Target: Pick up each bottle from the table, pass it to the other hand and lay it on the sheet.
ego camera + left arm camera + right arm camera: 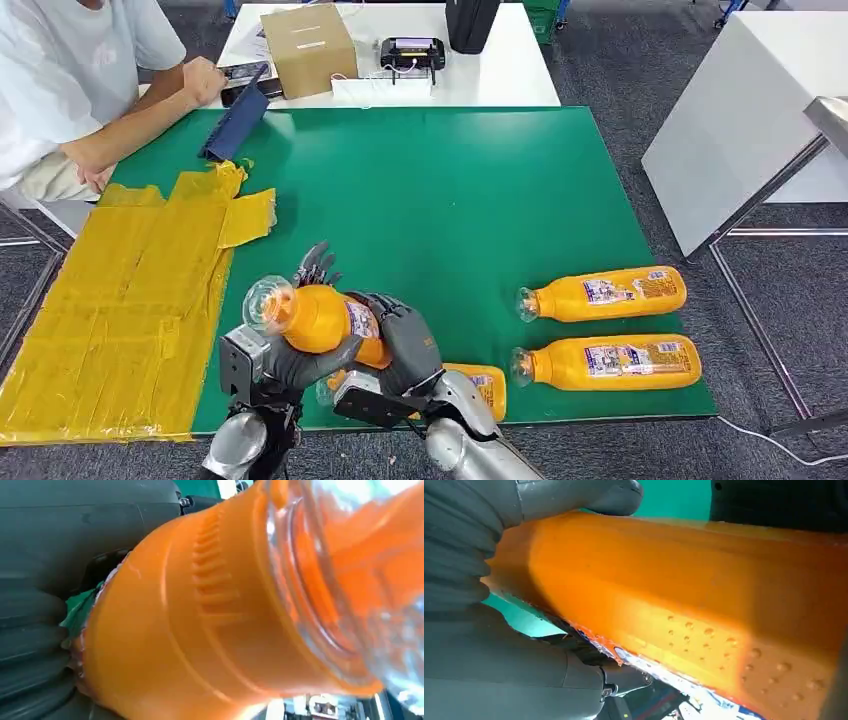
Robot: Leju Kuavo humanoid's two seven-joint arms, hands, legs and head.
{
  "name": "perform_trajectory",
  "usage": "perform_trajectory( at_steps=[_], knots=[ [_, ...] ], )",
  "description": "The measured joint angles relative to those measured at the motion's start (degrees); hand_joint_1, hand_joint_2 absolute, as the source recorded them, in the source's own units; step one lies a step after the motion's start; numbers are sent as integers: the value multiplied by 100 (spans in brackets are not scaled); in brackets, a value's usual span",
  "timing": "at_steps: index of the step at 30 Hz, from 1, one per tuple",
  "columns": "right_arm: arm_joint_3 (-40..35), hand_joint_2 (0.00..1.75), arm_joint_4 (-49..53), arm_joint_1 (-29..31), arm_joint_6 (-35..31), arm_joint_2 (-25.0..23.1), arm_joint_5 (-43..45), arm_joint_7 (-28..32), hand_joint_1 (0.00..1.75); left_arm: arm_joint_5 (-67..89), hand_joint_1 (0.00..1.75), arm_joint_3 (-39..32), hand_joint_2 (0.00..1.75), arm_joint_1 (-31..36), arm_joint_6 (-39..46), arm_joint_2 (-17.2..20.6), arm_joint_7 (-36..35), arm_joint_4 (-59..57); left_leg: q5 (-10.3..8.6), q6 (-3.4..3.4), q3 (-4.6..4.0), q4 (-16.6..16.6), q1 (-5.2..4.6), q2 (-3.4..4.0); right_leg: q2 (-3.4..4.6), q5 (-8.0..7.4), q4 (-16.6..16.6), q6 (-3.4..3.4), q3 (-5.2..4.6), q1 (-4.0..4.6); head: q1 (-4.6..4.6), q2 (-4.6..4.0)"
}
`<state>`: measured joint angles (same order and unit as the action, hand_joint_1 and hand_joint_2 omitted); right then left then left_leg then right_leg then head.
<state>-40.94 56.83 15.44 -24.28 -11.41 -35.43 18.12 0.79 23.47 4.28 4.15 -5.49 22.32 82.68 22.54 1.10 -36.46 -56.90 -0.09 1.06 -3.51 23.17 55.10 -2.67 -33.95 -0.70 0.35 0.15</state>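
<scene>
From the head view I see both of my hands meeting low over the near edge of the green table (420, 190), sharing one orange bottle (318, 318). My left hand (290, 352) cups the bottle from below near its clear cap end, fingers wrapped up around it. My right hand (408, 345) closes over the labelled body from the other side. Both hands have the bottle in their grasp, so I judge this to be the middle of the handover. The bottle is lifted clear of the table, tilted, its cap pointing toward the yellow sheet (110, 310) on my left.

To do this step well, I should confirm the left grasp is firm before loosening the right fingers, then draw the right hand back along the bottle's length instead of across it. The wrist views show wet droplets on the bottle, so it may be slippery.

Another bottle (480, 385) lies on the table just beneath my right hand, at the near edge. Two more bottles (600, 293) (605, 362) lie to the right, well apart from my hands. The sheet's near part looks open for laying down. A person's arm (150, 115) rests at the far left corner.
</scene>
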Motion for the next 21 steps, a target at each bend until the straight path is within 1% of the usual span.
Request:
perform_trajectory(
  at_steps=[11,12,13,18,21],
  knots=[
    [-4,175,50,-19,4,0,275,72,175,44,175,4,175,49,147,4,57,0,0,0,0,0,0,0,1,-1,0,0,2,0,0,0],
    [-4,175,70,-19,9,2,293,77,134,50,175,4,175,60,173,4,61,0,0,0,0,0,0,0,1,-1,0,0,2,0,0,0],
    [-4,175,102,-25,15,7,312,81,0,83,175,4,175,74,188,4,68,0,0,0,0,0,0,0,1,-1,0,-1,3,0,0,0],
    [-15,175,521,-168,0,72,687,179,0,588,175,26,175,209,759,7,243,-13,0,0,0,0,0,-1,1,-1,0,-1,3,0,2,0],
    [53,175,1098,-375,4,164,944,219,0,872,175,-64,175,258,1172,61,273,31,0,0,-1,0,0,2,2,-1,0,-1,1,0,-2,0]
  ],
)
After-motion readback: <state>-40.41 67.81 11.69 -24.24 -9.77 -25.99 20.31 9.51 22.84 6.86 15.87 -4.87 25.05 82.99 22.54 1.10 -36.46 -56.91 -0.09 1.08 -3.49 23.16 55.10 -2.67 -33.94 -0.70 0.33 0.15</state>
